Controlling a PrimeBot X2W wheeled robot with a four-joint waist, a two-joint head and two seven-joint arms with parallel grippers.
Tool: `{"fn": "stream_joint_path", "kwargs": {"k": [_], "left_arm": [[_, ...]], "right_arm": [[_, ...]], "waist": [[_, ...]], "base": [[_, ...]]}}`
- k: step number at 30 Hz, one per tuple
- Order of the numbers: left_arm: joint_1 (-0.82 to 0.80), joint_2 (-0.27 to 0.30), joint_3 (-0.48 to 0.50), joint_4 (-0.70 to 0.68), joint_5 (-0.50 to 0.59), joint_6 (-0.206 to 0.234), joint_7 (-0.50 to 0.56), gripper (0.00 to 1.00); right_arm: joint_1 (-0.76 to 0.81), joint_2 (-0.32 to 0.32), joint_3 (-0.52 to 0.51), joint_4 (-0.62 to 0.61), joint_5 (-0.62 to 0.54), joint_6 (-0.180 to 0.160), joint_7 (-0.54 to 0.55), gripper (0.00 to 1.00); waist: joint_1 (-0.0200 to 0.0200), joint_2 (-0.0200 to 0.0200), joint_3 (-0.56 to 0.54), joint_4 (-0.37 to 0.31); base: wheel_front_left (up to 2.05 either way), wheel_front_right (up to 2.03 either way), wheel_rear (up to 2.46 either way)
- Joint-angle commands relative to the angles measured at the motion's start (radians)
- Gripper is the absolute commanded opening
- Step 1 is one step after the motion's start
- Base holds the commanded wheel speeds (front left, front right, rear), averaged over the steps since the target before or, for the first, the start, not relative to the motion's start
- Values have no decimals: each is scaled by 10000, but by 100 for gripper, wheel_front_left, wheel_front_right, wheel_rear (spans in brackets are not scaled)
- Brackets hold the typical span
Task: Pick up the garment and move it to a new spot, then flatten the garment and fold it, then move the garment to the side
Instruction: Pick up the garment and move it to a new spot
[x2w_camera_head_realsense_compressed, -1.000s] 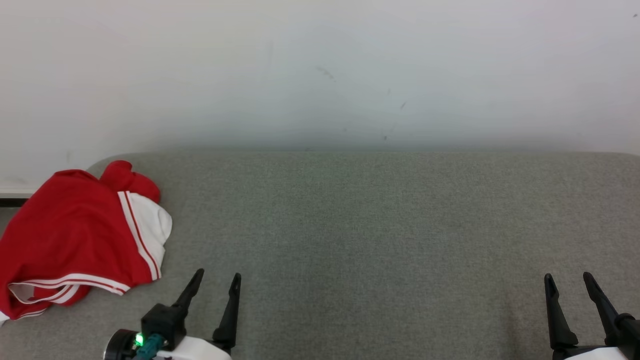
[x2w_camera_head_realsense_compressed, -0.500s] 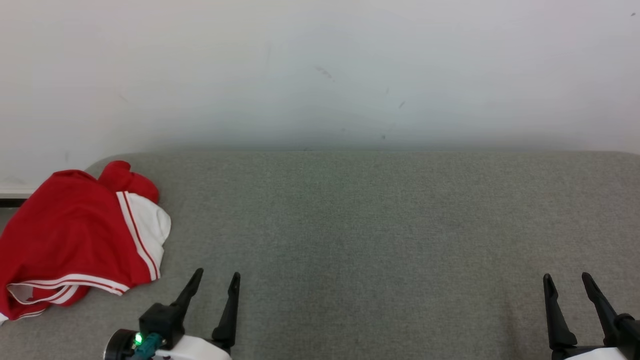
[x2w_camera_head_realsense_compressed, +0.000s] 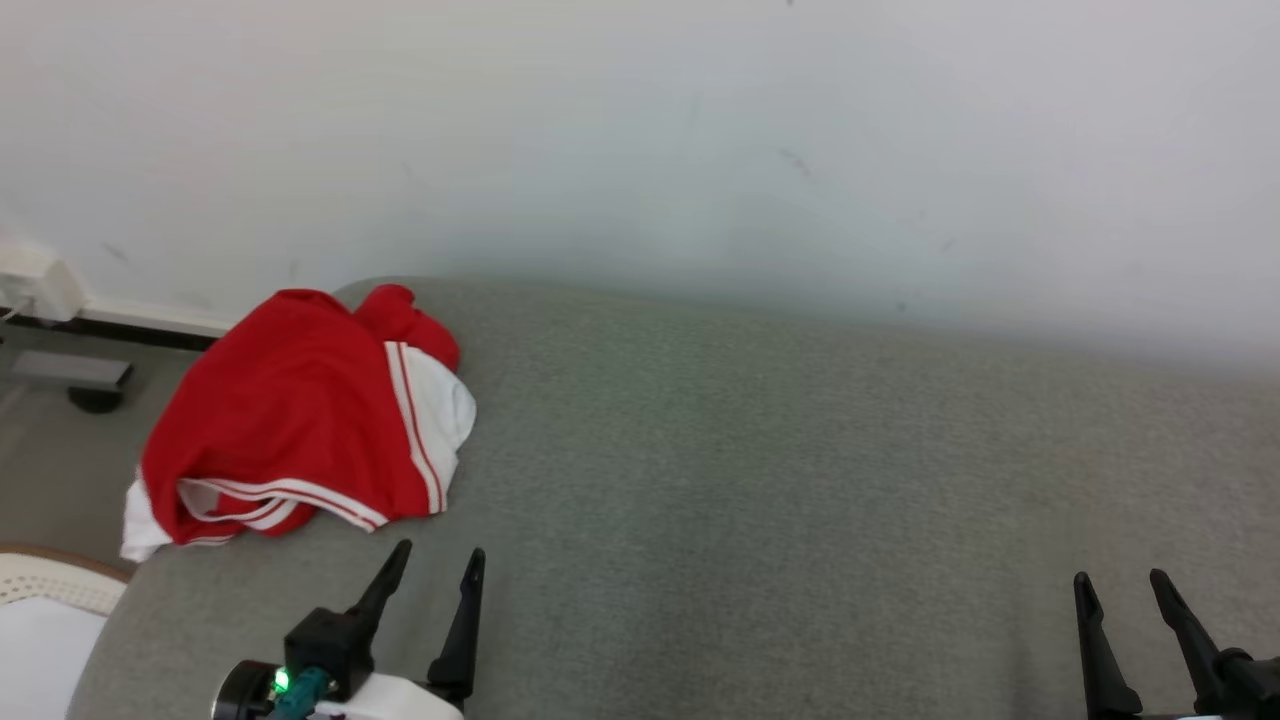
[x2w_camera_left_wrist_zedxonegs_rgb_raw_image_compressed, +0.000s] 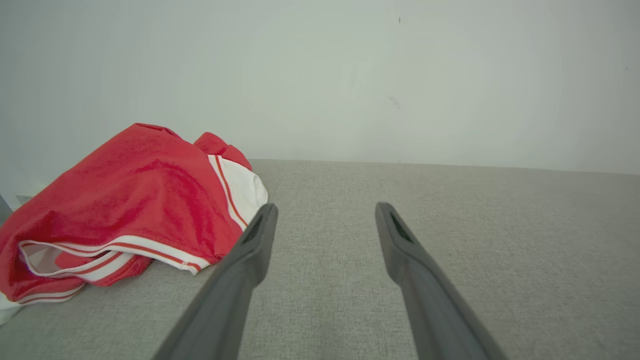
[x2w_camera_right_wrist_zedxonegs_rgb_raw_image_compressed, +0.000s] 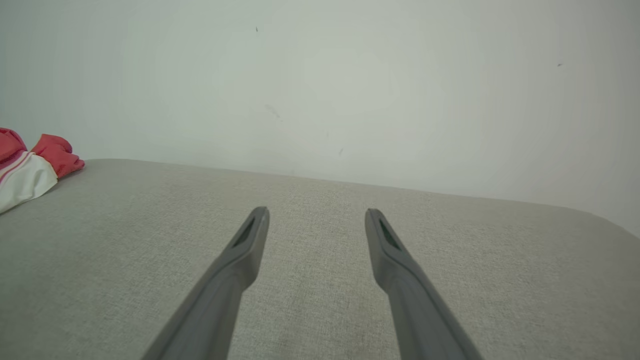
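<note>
The garment (x2w_camera_head_realsense_compressed: 300, 420) is red with white striped trim and lies crumpled at the far left corner of the grey cushioned surface (x2w_camera_head_realsense_compressed: 760, 480). The left wrist view has the garment (x2w_camera_left_wrist_zedxonegs_rgb_raw_image_compressed: 130, 200) just left of my fingers. My left gripper (x2w_camera_head_realsense_compressed: 437, 561) stands open a little below and right of it, touching nothing. Far to the right, near the front edge, my right gripper (x2w_camera_head_realsense_compressed: 1118, 582) is open and empty. In the right wrist view the garment's edge (x2w_camera_right_wrist_zedxonegs_rgb_raw_image_compressed: 30, 165) sits at the far left, well away from the open gripper (x2w_camera_right_wrist_zedxonegs_rgb_raw_image_compressed: 317, 214).
A pale wall (x2w_camera_head_realsense_compressed: 640, 140) rises right behind the surface. Beyond the surface's left edge lie the floor (x2w_camera_head_realsense_compressed: 60, 470), a dark foot of some stand (x2w_camera_head_realsense_compressed: 95, 398), and a white woven basket rim (x2w_camera_head_realsense_compressed: 50, 580) at the lower left.
The head camera has turned left, so the garment now appears further right and the floor and basket have come into sight. Both grippers stay open; the garment lies as before.
</note>
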Motion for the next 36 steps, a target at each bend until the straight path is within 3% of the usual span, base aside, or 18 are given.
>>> {"fn": "stream_joint_path", "kwargs": {"k": [1,9,15,27,36], "left_arm": [[184,69,13,43,83,-19,-9,100],[428,172,177,28,75,13,-11,100],[549,191,246,-8,36,-14,-9,100],[-137,213,571,-107,-243,-39,-11,100],[-3199,777,1100,1151,-460,44,93,100]], "right_arm": [[69,58,52,53,101,-17,3,100],[47,162,394,164,161,-17,3,100],[1,203,565,224,209,-17,3,100],[-382,-89,838,-72,139,-19,5,100],[-1296,-1166,1021,-816,-146,-17,5,100]], "waist": [[0,0,-162,845],[0,0,-289,2290],[0,0,-305,2838],[0,0,596,2562],[0,0,2891,2053]], "base": [[0,0,0],[0,0,0],[0,0,0],[0,0,0],[0,0,0]]}}
